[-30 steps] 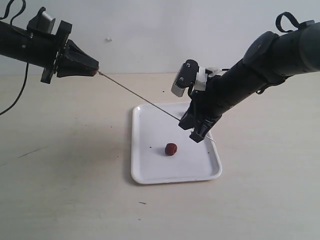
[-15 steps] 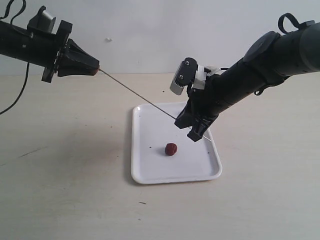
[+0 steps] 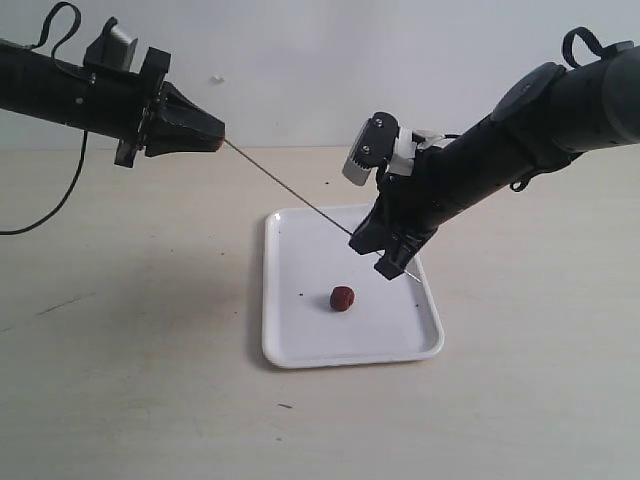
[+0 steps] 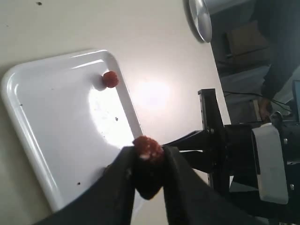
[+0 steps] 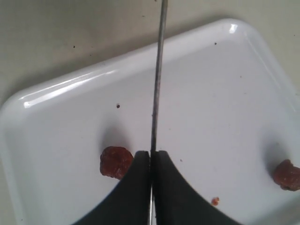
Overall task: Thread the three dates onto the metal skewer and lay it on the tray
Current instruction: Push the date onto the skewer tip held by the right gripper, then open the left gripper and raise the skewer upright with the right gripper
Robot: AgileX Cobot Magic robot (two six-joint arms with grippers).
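My left gripper hangs above the table at the left, shut on a reddish-brown date pinched between its fingertips. The thin metal skewer runs from that date down to my right gripper, which is shut on it over the white tray. In the right wrist view the skewer passes between the shut jaws of the right gripper. Two more dates lie on the tray: one beside the fingers, one near the rim. The exterior view shows only one date on the tray.
A beige table surrounds the tray. A small date crumb and a few dark specks lie on the tray. A white wall stands behind the table. The right arm slants in from the upper right.
My left gripper has moved right with its date, closer to the right gripper, so less bare skewer shows between them. The right gripper has barely moved.
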